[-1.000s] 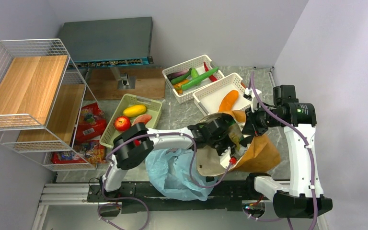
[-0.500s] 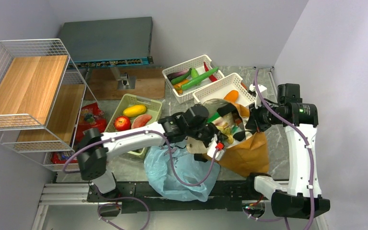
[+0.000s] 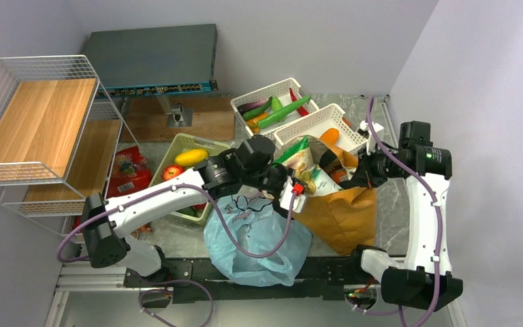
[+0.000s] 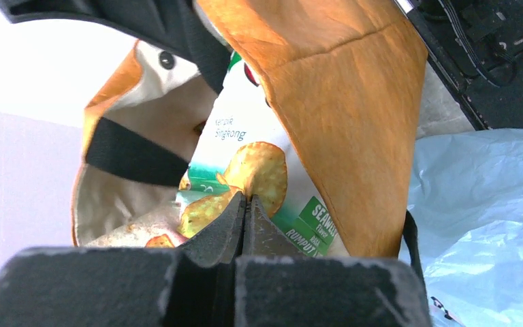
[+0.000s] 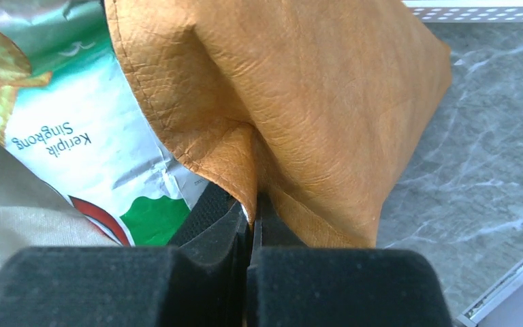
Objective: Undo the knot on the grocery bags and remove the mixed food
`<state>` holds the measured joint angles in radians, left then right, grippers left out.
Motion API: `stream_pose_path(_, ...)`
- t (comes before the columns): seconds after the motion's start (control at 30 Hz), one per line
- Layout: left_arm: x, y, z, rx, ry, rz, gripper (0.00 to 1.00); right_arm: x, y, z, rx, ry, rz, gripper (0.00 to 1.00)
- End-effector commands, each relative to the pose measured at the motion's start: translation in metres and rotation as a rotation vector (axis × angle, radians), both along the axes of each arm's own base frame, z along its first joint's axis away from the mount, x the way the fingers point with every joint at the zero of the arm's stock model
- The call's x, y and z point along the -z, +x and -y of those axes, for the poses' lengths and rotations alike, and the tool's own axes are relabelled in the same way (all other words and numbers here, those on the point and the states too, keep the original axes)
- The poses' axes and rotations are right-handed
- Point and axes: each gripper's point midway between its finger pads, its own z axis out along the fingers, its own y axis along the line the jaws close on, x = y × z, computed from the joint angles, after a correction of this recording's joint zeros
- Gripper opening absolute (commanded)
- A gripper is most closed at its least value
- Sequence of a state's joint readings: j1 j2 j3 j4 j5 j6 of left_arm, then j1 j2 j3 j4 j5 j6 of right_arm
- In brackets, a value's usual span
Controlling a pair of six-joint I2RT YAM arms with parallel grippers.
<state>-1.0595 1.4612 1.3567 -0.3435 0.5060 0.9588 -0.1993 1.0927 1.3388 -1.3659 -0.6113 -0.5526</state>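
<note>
Snack pack (image 4: 262, 160) sits half out of the tote (image 3: 344, 214), which stands on the bench (image 5: 483, 157) beside the blue bag (image 3: 259, 238). Left end effector (image 4: 245, 204) clenched on the pack, right end effector (image 5: 253, 208) pinching the tote rim. I'd draw the pack out along the opening and pin the rim so the tote doesn't lift.

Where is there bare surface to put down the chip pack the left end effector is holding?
Bare marble between the canvas tote and the right arm; the wooden board behind the green basket; the top shelf plank. Front centre is crowded: blue plastic bag, tote, left arm.
</note>
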Motion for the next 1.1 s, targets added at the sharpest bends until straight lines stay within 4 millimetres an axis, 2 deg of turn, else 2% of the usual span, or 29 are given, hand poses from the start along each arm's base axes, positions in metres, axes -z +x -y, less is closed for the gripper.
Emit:
stream_pose_path(0.0, -0.077, 0.013, -0.012, -0.109, -0.155, 0.024, 0.00, 0.009, 0.008, -0.003, -0.061, -0.034, 0.055, 0.00)
stream_pose_path(0.07, -0.086, 0.013, -0.018, -0.120, -0.160, 0.016, 0.00, 0.019, 0.007, -0.001, -0.060, -0.047, 0.041, 0.00)
stream_pose_path(0.13, -0.075, 0.007, -0.026, -0.101, -0.109, -0.008, 0.00, 0.020, 0.007, -0.003, -0.068, -0.041, 0.041, 0.00)
stream_pose_path(0.17, -0.064, 0.005, -0.028, -0.084, -0.080, -0.007, 0.00, 0.019, 0.007, -0.005, -0.076, -0.030, 0.042, 0.00)
stream_pose_path(0.27, -0.011, 0.003, -0.031, -0.031, 0.077, 0.002, 0.02, 0.006, 0.009, -0.013, -0.105, 0.013, 0.069, 0.00)
stream_pose_path(0.37, 0.036, 0.014, -0.027, -0.020, 0.177, 0.040, 0.01, -0.013, 0.009, -0.024, -0.140, 0.061, 0.109, 0.00)
stream_pose_path(0.53, 0.090, 0.042, -0.013, -0.055, 0.284, 0.101, 0.00, -0.026, 0.007, -0.030, -0.158, 0.073, 0.138, 0.00)
stream_pose_path(0.57, 0.099, 0.047, -0.012, -0.063, 0.315, 0.097, 0.03, -0.026, 0.006, -0.030, -0.162, 0.071, 0.138, 0.00)
stream_pose_path(0.6, 0.104, 0.051, -0.009, -0.075, 0.333, 0.092, 0.13, -0.025, 0.004, -0.031, -0.166, 0.070, 0.135, 0.00)
stream_pose_path(0.7, 0.113, 0.061, 0.000, -0.094, 0.330, 0.099, 0.54, -0.019, -0.003, -0.036, -0.183, 0.076, 0.111, 0.00)
stream_pose_path(0.77, 0.120, 0.065, 0.006, -0.089, 0.316, 0.125, 0.75, -0.013, -0.007, -0.039, -0.195, 0.075, 0.093, 0.00)
stream_pose_path(0.8, 0.123, 0.067, 0.008, -0.084, 0.318, 0.138, 0.97, -0.009, -0.008, -0.040, -0.199, 0.072, 0.083, 0.00)
stream_pose_path(0.97, 0.145, 0.081, 0.017, -0.088, 0.393, 0.147, 0.99, 0.003, -0.017, -0.044, -0.233, 0.053, 0.052, 0.00)
stream_pose_path(1.07, 0.168, 0.086, 0.016, -0.069, 0.460, 0.171, 0.99, 0.005, -0.018, -0.046, -0.234, 0.061, 0.045, 0.00)
